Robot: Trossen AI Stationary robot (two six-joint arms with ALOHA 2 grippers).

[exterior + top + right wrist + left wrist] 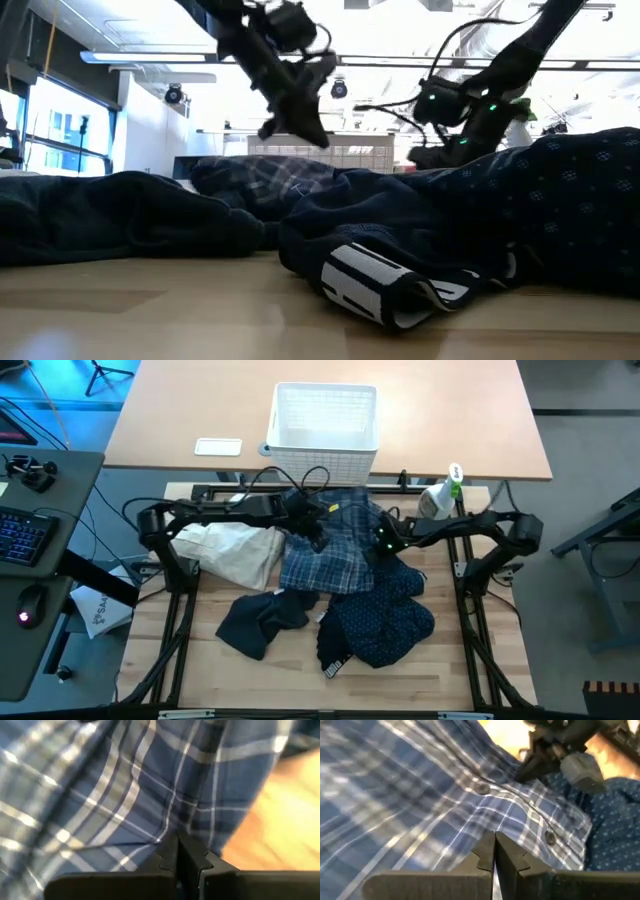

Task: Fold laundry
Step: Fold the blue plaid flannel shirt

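A white bag (100, 610) on the floor left of the table carried print, beginning "SA"; the remaining letters were unreadable.

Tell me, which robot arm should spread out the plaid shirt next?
Probably the left gripper: it sits over the middle of the plaid shirt, fingers shut. The right gripper, also shut, is at the shirt's edge beside the navy dotted shirt.

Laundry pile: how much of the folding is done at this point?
Nothing looks folded. The plaid shirt, navy dotted shirt and dark piece lie crumpled together. The left gripper and right gripper, both shut, hover at the plaid shirt. All folding remains.
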